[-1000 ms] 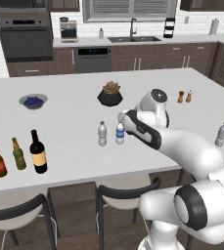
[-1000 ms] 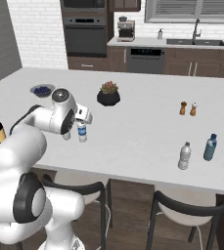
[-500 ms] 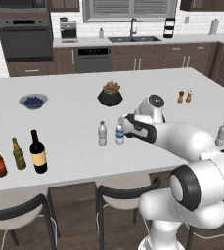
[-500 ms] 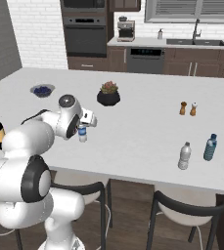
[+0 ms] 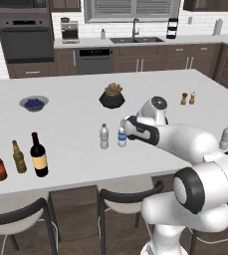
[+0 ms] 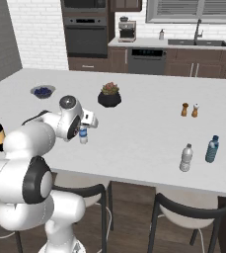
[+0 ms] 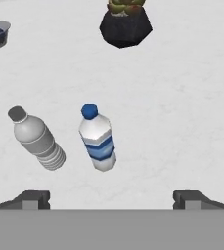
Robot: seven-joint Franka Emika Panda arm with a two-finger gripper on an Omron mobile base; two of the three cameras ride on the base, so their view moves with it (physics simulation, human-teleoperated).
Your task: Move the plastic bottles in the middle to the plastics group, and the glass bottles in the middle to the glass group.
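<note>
fingers (image 7: 111,199): spread wide with nothing between them, both dark tips low in the hand view, hovering above the tabletop (image 5: 75,124)
blue-label bottle (image 7: 98,139): upright, just ahead of the fingers and a little left of their midline; its long axis is vertical, so the open gap needs to come down around it
grey bottle (image 7: 36,139): upright, just beside the blue-label one, further left of the fingers
middle plastics count: two, apart from each other, near the tabletop's front centre
likely step: lining up on the blue-label bottle, a judgement from how near it sits
plastics group (image 6: 199,152): two bottles, well apart to the right
wine bottle (image 5: 38,155): one, upright, far left near the front edge
glass group (image 5: 8,160): two small bottles just beside the wine bottle
further back: one plant pot (image 5: 112,96), one bowl (image 5: 34,103), two shakers (image 5: 187,98)
</note>
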